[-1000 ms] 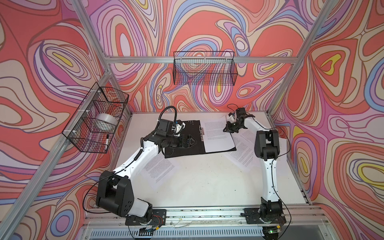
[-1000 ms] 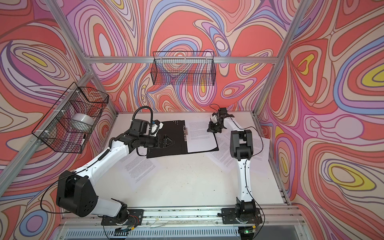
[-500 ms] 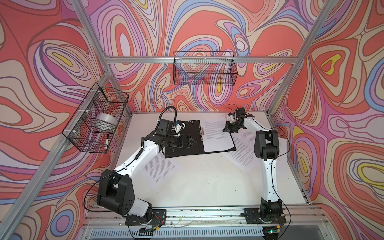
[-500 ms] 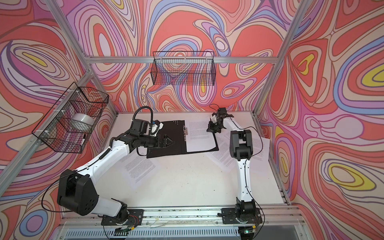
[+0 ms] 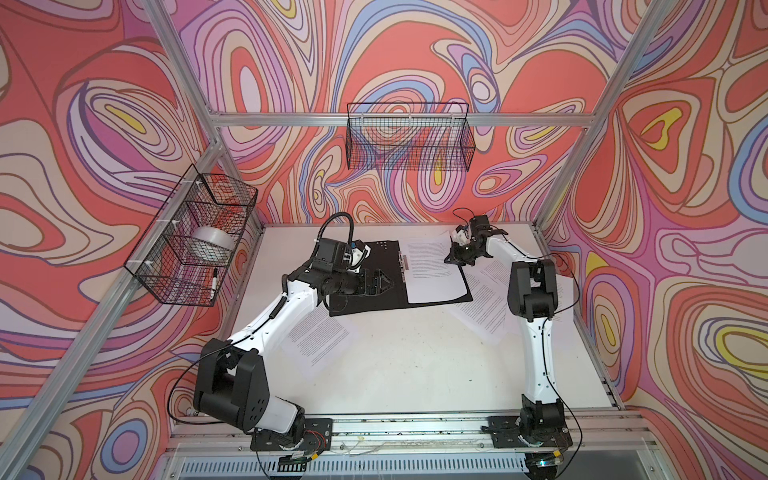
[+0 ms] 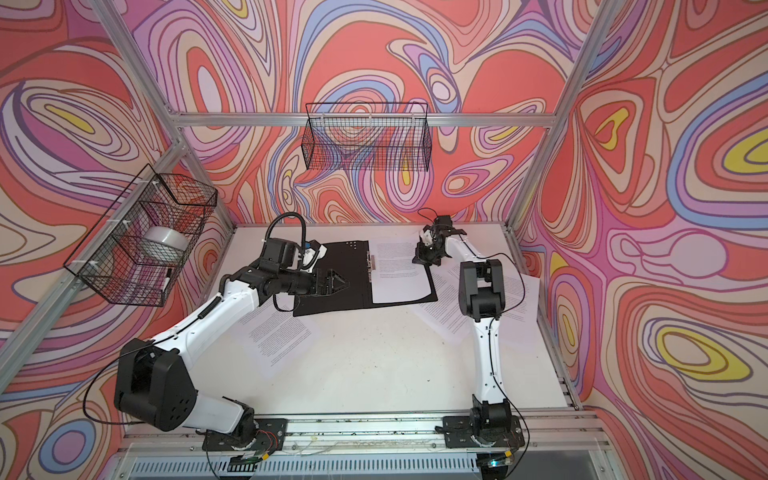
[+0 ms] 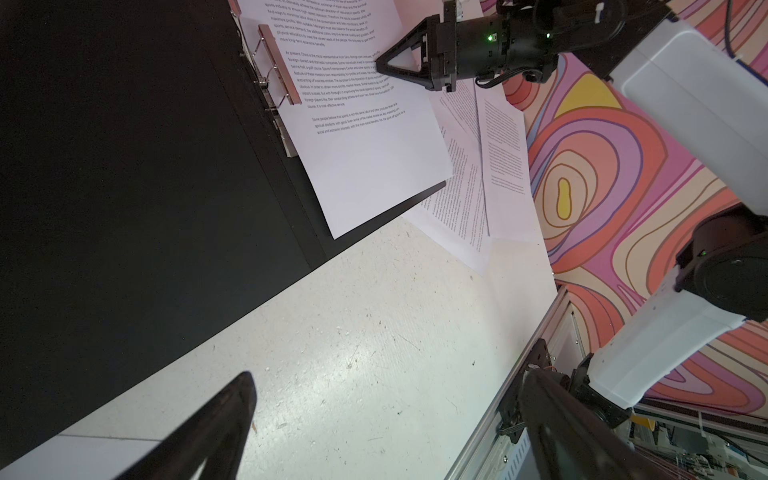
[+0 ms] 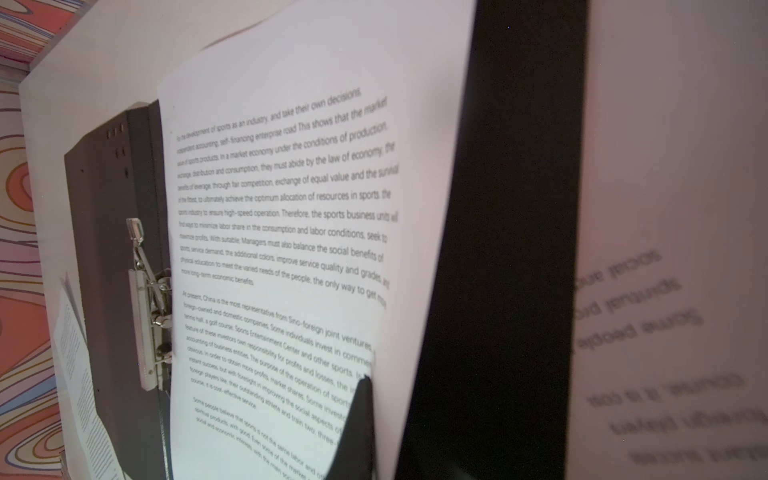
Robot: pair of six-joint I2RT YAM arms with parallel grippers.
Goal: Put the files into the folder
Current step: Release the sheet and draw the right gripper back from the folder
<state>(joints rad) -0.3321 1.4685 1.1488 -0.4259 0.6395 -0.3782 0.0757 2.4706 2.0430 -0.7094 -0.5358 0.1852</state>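
Top views, both: one of the files (image 5: 432, 270) is judged to be in seating on the right half of the open folder (image 5: 374, 305), far centre of the table (image 5: 415, 374).
Right gripper (image 5: 456, 261) jaws are closed together at that sheet's right edge; pinch or mere press cannot be told. Left gripper (image 5: 380, 283) jaws are spread wide over the left flap. Next, the sheet would need squaring against the clip (image 5: 403, 262), then the loose sheets at right (image 5: 486, 309) and near left (image 5: 320, 336) collected.
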